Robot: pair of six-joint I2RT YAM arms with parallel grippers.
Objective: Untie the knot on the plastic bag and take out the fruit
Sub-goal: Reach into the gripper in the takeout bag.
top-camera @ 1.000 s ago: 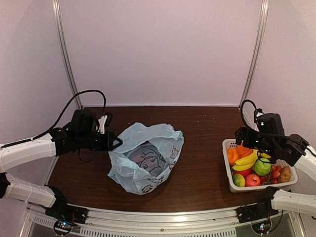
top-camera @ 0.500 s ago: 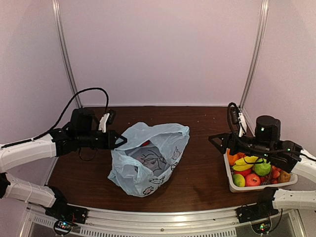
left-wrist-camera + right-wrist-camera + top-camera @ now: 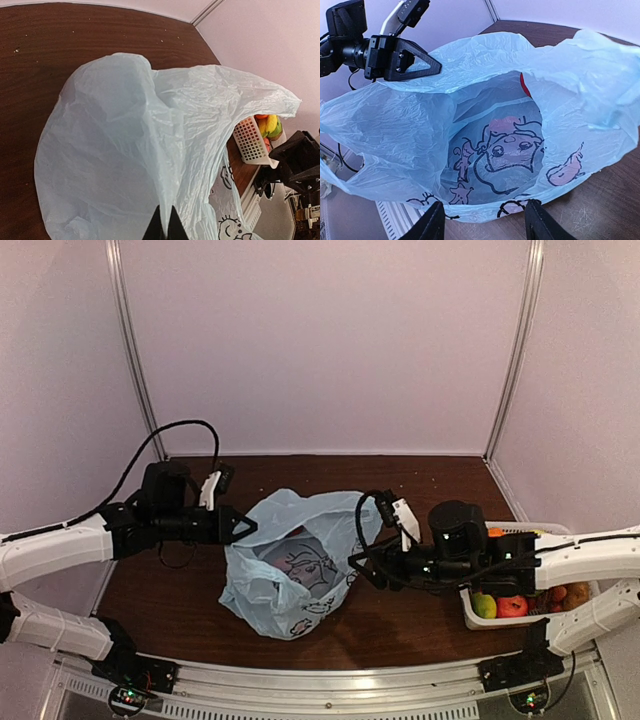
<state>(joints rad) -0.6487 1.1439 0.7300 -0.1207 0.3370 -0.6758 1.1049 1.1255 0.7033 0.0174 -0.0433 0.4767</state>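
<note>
Bag (image 3: 300, 570) is lying mid-table, unknotted, gaping; left gripper (image 3: 243, 528) is pinching its rim, right gripper (image 3: 485, 222) is hovering spread-jawed at the mouth. Fruit (image 3: 269, 125) is filling the basket (image 3: 247, 145); one red thing (image 3: 523, 85) is showing inside.

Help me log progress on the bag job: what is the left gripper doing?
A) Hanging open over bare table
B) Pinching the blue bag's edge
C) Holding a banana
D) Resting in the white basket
B: the left wrist view shows the left gripper shut on a fold of the plastic bag, with the thin film pinched between its fingertips.
</note>
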